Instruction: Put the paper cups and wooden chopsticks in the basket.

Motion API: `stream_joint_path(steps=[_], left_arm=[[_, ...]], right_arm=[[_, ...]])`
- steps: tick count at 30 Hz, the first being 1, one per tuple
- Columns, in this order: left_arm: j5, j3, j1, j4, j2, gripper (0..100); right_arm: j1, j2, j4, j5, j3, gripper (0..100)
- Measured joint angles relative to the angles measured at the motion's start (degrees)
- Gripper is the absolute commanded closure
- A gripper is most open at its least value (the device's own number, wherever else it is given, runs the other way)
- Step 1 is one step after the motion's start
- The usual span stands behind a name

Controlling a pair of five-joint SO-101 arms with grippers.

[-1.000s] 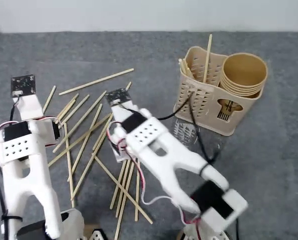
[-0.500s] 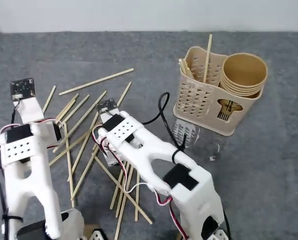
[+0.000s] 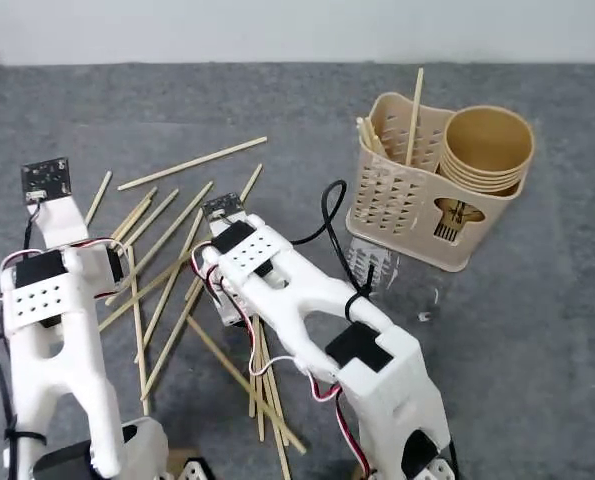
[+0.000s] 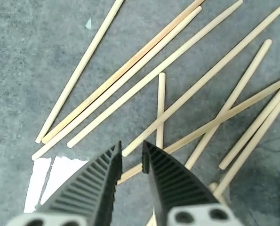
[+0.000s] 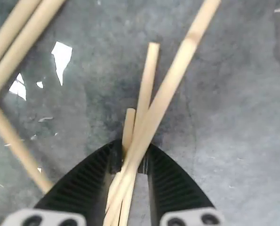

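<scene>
Stacked tan paper cups sit in the beige basket; pale wooden chopsticks lie scattered left of it.

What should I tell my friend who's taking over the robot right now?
Left gripper: slightly open, empty, above loose chopsticks on the table.
Right gripper: shut on the held chopsticks, a few together, low over the table.
Done: cups are stacked in the basket, and a few basket chopsticks stand beside them.
Left: take the held chopsticks to the basket, then gather the many loose ones.
</scene>
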Motion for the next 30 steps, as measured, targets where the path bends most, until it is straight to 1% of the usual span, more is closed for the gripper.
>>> stream_joint_path(steps=[7, 14, 23, 30], left_arm=[[0.00, 0.00, 0.00, 0.00, 0.00, 93], [0.00, 0.00, 0.00, 0.00, 0.00, 93], [0.00, 0.00, 0.00, 0.00, 0.00, 93], [0.00, 0.00, 0.00, 0.00, 0.00, 93]], right_arm=[[2.64, -2.81, 5.36, 4.40, 1.14, 99.0], [6.07, -15.12, 8.62, 10.73, 1.14, 99.0], [10.46, -25.58, 8.44, 18.99, 1.14, 99.0], [11.78, -29.98, 4.04, 22.51, 1.14, 99.1]])
